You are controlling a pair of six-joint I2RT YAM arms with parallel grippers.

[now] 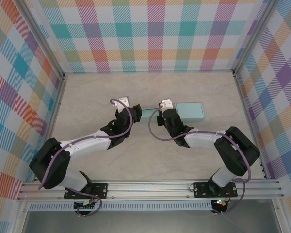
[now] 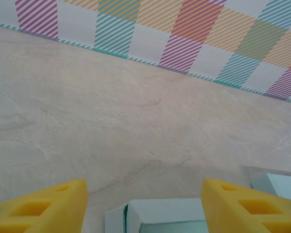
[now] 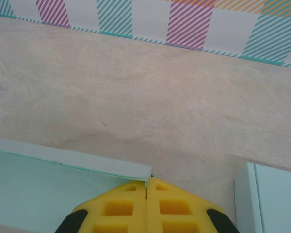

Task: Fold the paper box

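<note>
While the pale mint-green paper box point(image 1: 189, 111) lies at mid-worktop point(image 1: 97, 92), just beyond both arms, the fold looks only partly made. From above, a closed-looking rectangular block sits just right of the right tool point(image 3: 146, 188), and a flatter strip point(image 1: 146, 114) of the same paper runs left from it between the two arms.

The left tool point(image 2: 144, 194) is released. Its yellow fingers point(image 2: 43, 208) stand wide apart, with the end panel point(image 2: 160, 214) of the box between and below them, untouched as far as can be seen. The right tool is clenched, its tips meeting at the corner of a long raised flap point(image 3: 63, 182). Whether the thin edge is nipped between them or merely pressed cannot be told.

By my reading, the step in hand is raising and closing the walls at the left end, with the right tool steadying the long flap and the left tool poised for a grasp. The next move calls for the left tool to settle squarely over the end panel and close on its edge. It should then swing the panel up along its crease rather than across it. Paper this light will likely slide or buckle on the smooth worktop if pushed off the fold line.
</note>
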